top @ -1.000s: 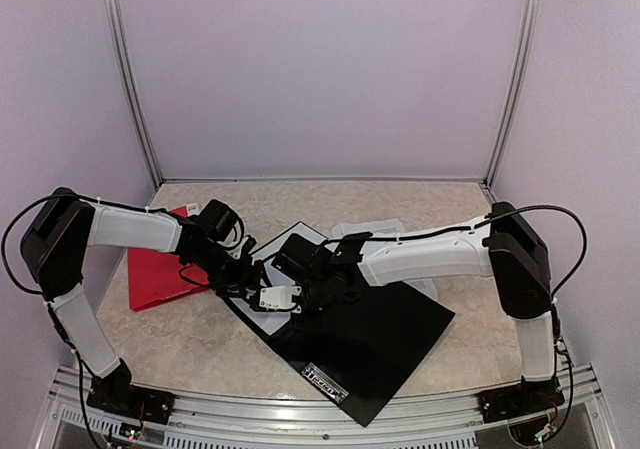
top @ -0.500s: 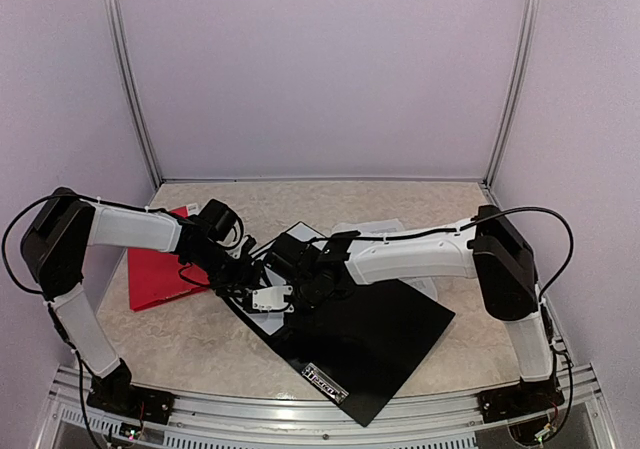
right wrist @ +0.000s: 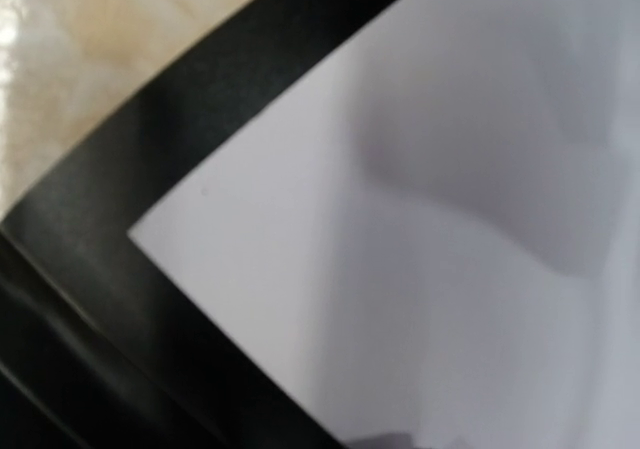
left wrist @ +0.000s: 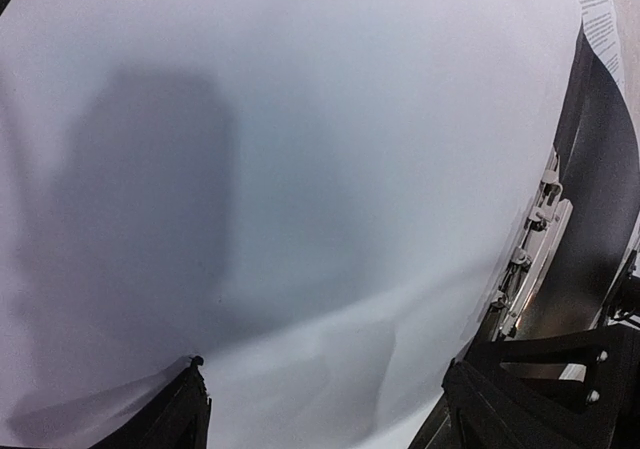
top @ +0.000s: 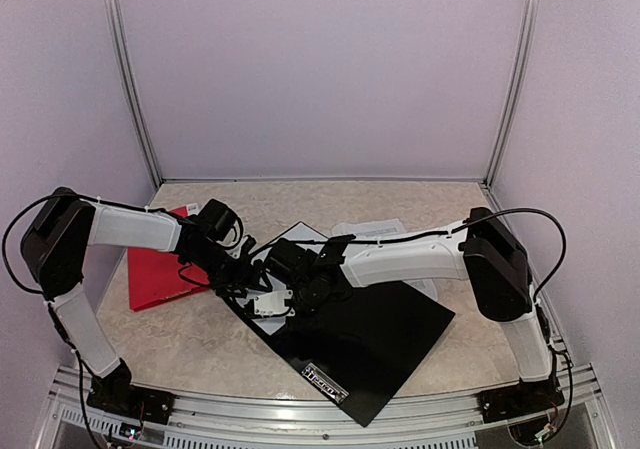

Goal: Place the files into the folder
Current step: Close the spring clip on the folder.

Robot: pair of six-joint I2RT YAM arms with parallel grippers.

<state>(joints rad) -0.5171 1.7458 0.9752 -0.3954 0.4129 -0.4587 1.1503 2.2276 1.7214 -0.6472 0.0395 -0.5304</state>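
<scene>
A black folder (top: 375, 341) lies open on the table. A blank white sheet (left wrist: 300, 169), one of the files, lies on the folder's left half beside the metal clip (left wrist: 530, 254). My left gripper (left wrist: 325, 369) hovers just over this sheet, open, with its fingers (left wrist: 185, 414) wide apart. From above, my left gripper (top: 245, 275) and right gripper (top: 290, 287) are close together over the sheet (top: 264, 303). The right wrist view shows only the sheet's corner (right wrist: 400, 219) on the black folder (right wrist: 150, 139), and its jaws are hidden. More files (top: 372, 231) lie behind the folder.
A red folder (top: 155, 269) lies at the left, under my left arm. A printed sheet (left wrist: 600, 9) shows at the edge beyond the clip. Another white sheet (top: 422, 287) pokes out behind the right arm. Lilac walls enclose the beige tabletop (top: 440, 204).
My right gripper has slid left across the folder toward the left gripper, and the white sheet has stayed in place. The left arm has stayed still.
</scene>
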